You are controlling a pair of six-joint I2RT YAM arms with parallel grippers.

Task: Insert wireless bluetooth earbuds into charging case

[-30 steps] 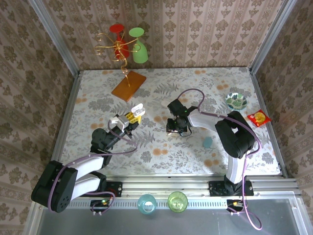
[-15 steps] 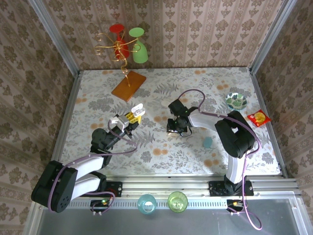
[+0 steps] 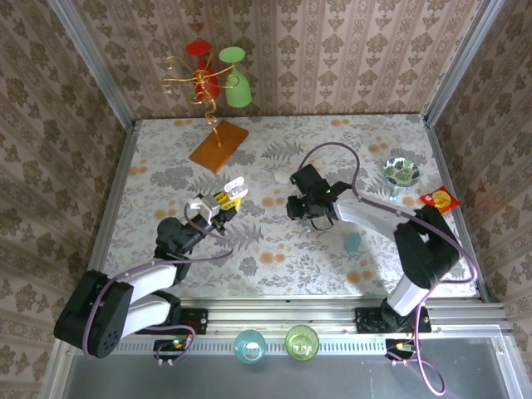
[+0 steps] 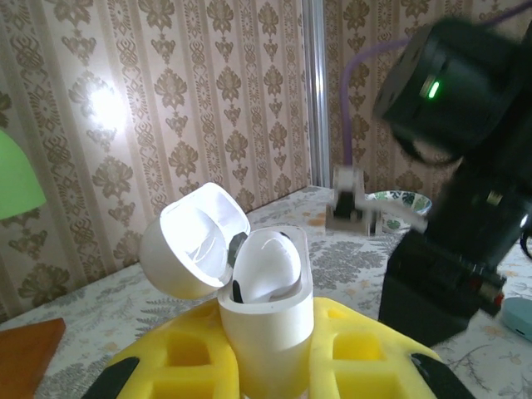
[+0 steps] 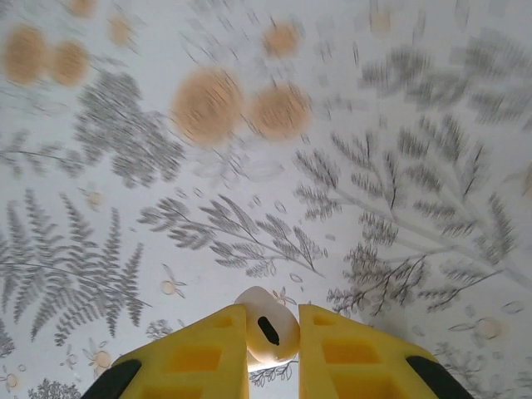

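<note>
Right gripper (image 5: pixel 273 320) pinches earbud (image 5: pixel 268 331) (tiny, glossy, likely slippery) across its body; left gripper (image 4: pixel 266 337) clamps open charging case (image 4: pixel 270 278).

2 end effectors (image 4: pixel 266 353) (image 5: pixel 273 337), both clamped

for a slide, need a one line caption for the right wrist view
Right gripper pinching a white earbud between its yellow jaws over the fern-print tablecloth

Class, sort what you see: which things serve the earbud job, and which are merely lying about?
Job: open charging case in left gripper; earbud pinched in right gripper.
Lying about: cup stand, patterned bowl, red packet, teal glass, green glass.
</note>
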